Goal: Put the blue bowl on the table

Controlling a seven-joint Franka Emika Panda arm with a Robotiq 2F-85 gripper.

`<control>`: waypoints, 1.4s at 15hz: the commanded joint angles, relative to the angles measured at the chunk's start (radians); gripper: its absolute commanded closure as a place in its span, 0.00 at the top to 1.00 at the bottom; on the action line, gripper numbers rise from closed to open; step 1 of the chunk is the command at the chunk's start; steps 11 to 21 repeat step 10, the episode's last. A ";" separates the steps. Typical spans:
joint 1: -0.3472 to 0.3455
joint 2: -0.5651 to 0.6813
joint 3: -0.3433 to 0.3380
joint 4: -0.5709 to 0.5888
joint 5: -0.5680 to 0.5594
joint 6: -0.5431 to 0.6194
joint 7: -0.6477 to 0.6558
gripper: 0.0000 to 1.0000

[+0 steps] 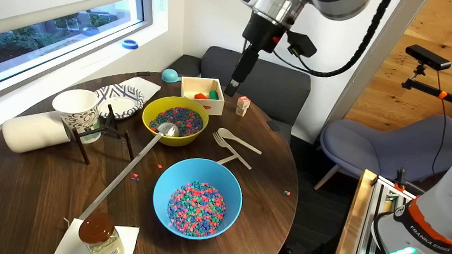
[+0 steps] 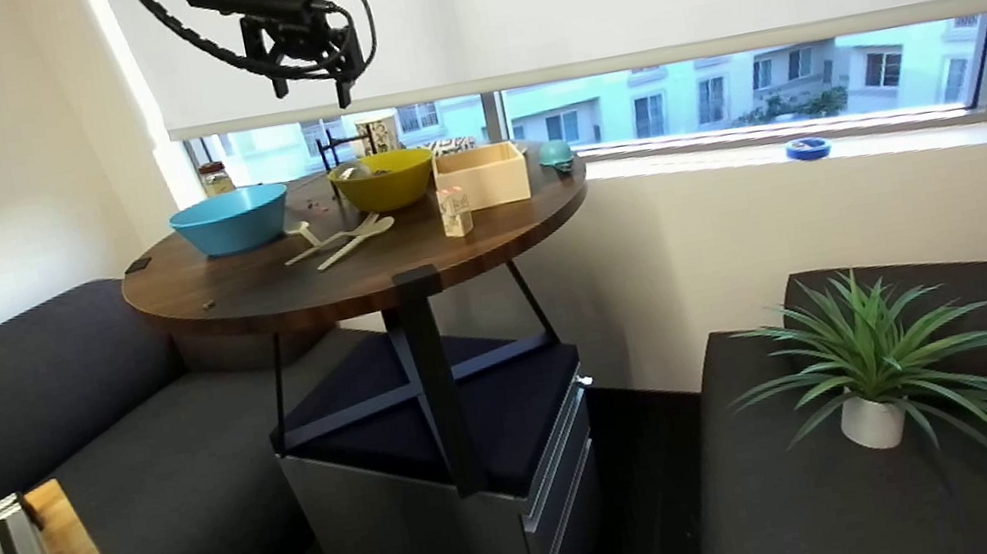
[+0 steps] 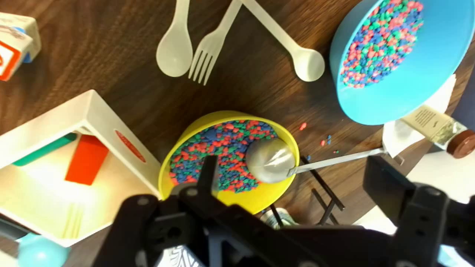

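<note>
the blue bowl [image 1: 201, 170] stands upright on the table [image 1: 260, 223], at about 4 o'clock of its top (far edge as 12) in an exterior view, and holds mixed pink, blue and green bits [image 1: 196, 209]. the gripper [image 2: 313, 92], well above the table, is released, its fingers wide apart in the wrist view. around the blue bowl, on a clock centred there: at 11, the yellow bowl [image 1: 183, 141], likewise part-filled with bits, and resting in it the head of the ladle [image 1: 121, 176], whose handle slopes toward 7; at 12, farther out, the box [image 1: 216, 106], with a red piece [image 3: 87, 159] and a green piece [image 3: 46, 149] inside; at 1, the spoon [image 1: 226, 133] and the fork [image 1: 235, 153], side by side, and, farther out, the stacked blocks [image 1: 243, 105]; at 8, the jar [image 1: 101, 239], upright on a napkin [image 1: 128, 238]; at 10, the stand [image 1: 113, 131], with the patterned cup [image 1: 78, 115] upright just beyond and a white cylinder [image 1: 37, 131] on its side; between 10 and 11, the plates [image 1: 131, 94]. a second spoon [image 3: 310, 64] lies between the fork and the blue bowl, its head just beside the bowl in the wrist view.
</note>
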 commanded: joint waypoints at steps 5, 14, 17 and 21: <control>0.076 -0.152 -0.056 -0.170 -0.025 0.189 0.121 1.00; 0.079 -0.133 -0.064 -0.156 -0.022 0.188 0.119 1.00; 0.079 -0.133 -0.064 -0.156 -0.022 0.188 0.119 1.00; 0.079 -0.133 -0.064 -0.156 -0.022 0.188 0.119 1.00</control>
